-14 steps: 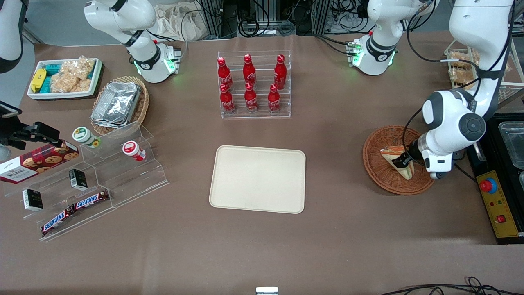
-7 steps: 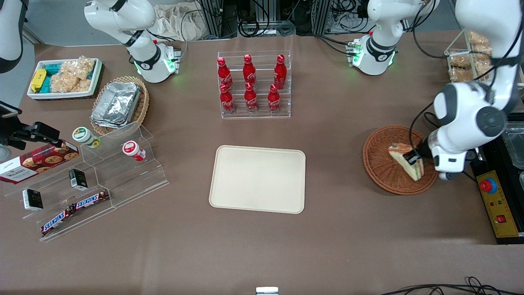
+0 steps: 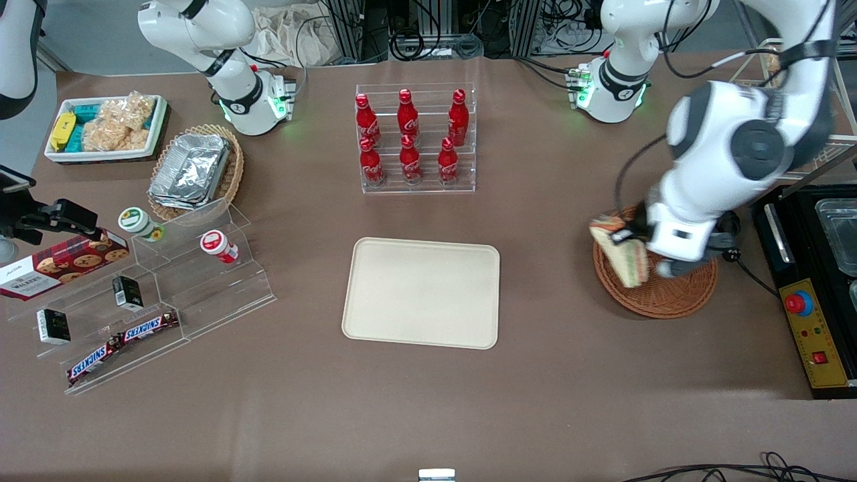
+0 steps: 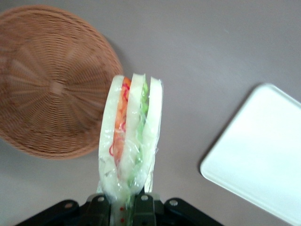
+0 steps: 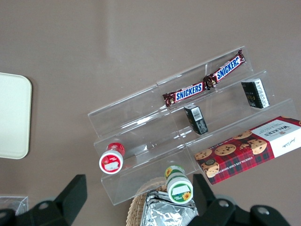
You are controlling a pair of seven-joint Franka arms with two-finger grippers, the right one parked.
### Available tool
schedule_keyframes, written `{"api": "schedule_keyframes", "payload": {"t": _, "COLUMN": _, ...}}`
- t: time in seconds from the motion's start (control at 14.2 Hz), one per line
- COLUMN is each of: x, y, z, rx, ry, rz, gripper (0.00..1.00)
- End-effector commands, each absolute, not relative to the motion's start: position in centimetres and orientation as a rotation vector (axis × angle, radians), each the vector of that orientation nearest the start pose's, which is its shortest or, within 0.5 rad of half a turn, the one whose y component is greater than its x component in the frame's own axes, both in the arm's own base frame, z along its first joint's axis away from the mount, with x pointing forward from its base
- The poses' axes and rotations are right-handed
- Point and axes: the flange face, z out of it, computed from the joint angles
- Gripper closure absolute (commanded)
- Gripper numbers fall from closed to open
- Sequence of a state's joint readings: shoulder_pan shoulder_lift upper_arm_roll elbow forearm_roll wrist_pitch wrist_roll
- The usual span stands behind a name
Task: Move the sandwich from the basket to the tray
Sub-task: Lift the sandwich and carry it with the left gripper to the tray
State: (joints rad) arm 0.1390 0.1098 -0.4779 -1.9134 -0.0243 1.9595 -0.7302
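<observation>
My left gripper point(image 3: 633, 239) point(image 4: 123, 203) is shut on the sandwich point(image 3: 621, 251) point(image 4: 130, 141), a wedge in clear wrap with pale bread and green and orange-red filling. It hangs in the air over the basket's rim on the side toward the tray. The reddish-brown wicker basket point(image 3: 663, 294) point(image 4: 47, 84) lies below with nothing in it. The cream-beige tray point(image 3: 422, 292) point(image 4: 263, 165) point(image 5: 11, 115) rests flat mid-table, apart from the sandwich, with nothing on it.
A clear rack of red cola bottles point(image 3: 415, 137) stands farther from the front camera than the tray. A black control box point(image 3: 813, 321) sits beside the basket at the working arm's end. A clear stepped shelf of snacks point(image 3: 147, 294) stands toward the parked arm's end.
The gripper has lifted the sandwich out of the basket and carried it toward the tray, to over the basket's rim. The basket now holds nothing.
</observation>
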Motion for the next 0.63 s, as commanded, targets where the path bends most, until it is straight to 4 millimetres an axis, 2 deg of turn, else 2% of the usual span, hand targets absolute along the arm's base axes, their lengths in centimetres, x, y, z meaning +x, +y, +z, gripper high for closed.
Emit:
{"api": "schedule_keyframes", "payload": {"t": 0.0, "x": 54.0, "y": -25.8, "z": 41.7, "rx": -3.177, "ry": -0.414, "rz": 0.151, "gripper": 1.00}}
{"api": "schedule_keyframes", "payload": {"t": 0.07, "x": 53.9, "y": -27.6, "z": 40.4, "rx": -3.194, "ry": -0.348, "rz": 0.120, "gripper": 1.00}}
{"api": "schedule_keyframes", "payload": {"t": 0.21, "x": 52.7, "y": -33.1, "z": 37.7, "rx": -3.228, "ry": -0.145, "rz": 0.025, "gripper": 1.00}}
{"api": "schedule_keyframes", "payload": {"t": 0.35, "x": 53.1, "y": -34.9, "z": 34.1, "rx": -3.253, "ry": 0.012, "rz": -0.033, "gripper": 1.00}}
{"api": "schedule_keyframes", "payload": {"t": 0.49, "x": 53.0, "y": -37.5, "z": 32.0, "rx": -3.297, "ry": 0.097, "rz": -0.058, "gripper": 1.00}}
{"api": "schedule_keyframes", "payload": {"t": 0.56, "x": 52.9, "y": -38.1, "z": 30.7, "rx": -3.290, "ry": 0.134, "rz": -0.066, "gripper": 1.00}}
